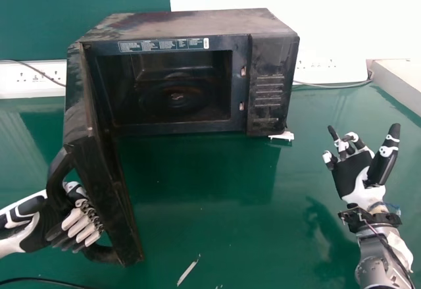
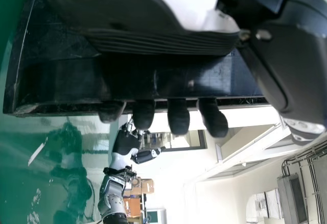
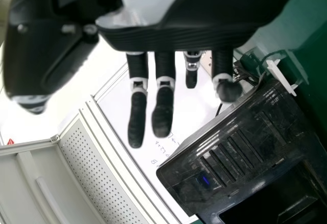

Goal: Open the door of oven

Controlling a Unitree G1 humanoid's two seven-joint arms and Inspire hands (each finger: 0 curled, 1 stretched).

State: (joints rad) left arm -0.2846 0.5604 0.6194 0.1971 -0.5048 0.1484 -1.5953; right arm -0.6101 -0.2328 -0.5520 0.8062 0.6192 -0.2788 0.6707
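Oven (image 1: 168, 24) is sitting toward the back of the glossy green tabletop (image 1: 210, 223), left of middle in the head view. Its door (image 1: 115, 197) is standing wide open on the left side, jutting toward the viewer, and the cavity is showing a round turntable (image 1: 176, 97). The right wrist view is showing a small blue light (image 3: 206, 180) on the control panel (image 3: 225, 155).

Left robot hand (image 1: 80, 226) is gripping the door's handle (image 1: 59, 170) — fingers curling round it, fingertips showing past the edge of a dark bar in the left wrist view. Right robot hand (image 1: 354, 172) is resting open in the air over the right part of the tabletop, palm up, fingers loosely bent, holding nothing.

Surface: the tabletop is reflecting the oven and the right arm. A pale strip (image 1: 188, 270) is lying near the front, a white piece (image 1: 283, 135) is lying by the oven's right front corner, and a black cable (image 1: 39, 280) is crossing the near left corner.

Room: a white board (image 1: 316, 19) with handwriting is standing behind, beside a dark green panel (image 1: 39, 12); a white socket strip (image 1: 20, 81) is running along the back left. The wrist views are taking in a perforated panel (image 3: 99, 170), shelving with cardboard boxes (image 2: 147, 185), and wall pipes (image 2: 310, 183).
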